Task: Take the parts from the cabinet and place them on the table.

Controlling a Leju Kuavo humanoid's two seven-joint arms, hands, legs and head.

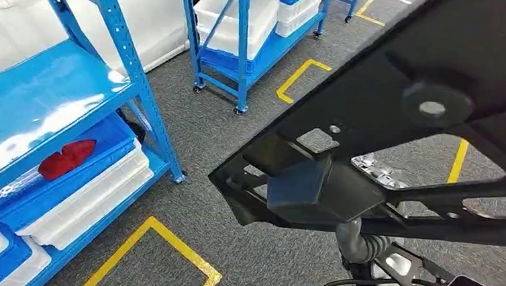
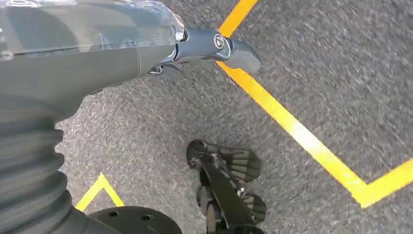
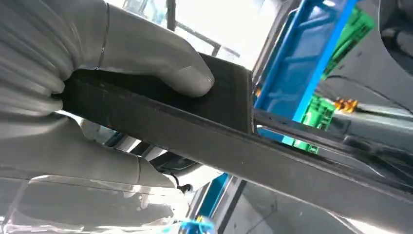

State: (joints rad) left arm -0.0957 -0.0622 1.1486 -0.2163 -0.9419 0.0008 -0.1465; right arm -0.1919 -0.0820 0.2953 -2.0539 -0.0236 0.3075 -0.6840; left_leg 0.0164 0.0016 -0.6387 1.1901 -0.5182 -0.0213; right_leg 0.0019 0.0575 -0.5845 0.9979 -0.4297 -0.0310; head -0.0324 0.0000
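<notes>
Right robot hand [image 3: 87,97] clamped on large black part [image 1: 399,126]: thumb pressed on one face, fingers wrapped under the opposite side. Part held up close to head camera, tilted, spanning most of the right of that view, above grey carpet floor [image 1: 229,249] with yellow tape lines [image 1: 163,234]. Left robot hand [image 2: 146,53] hanging over floor, holding nothing, fingers spread open. Blue shelving rack [image 1: 38,94] to the left, carrying blue and white bins [image 1: 85,198]; red item [image 1: 66,158] in a blue bin. Second blue rack [image 1: 244,41] farther back.
</notes>
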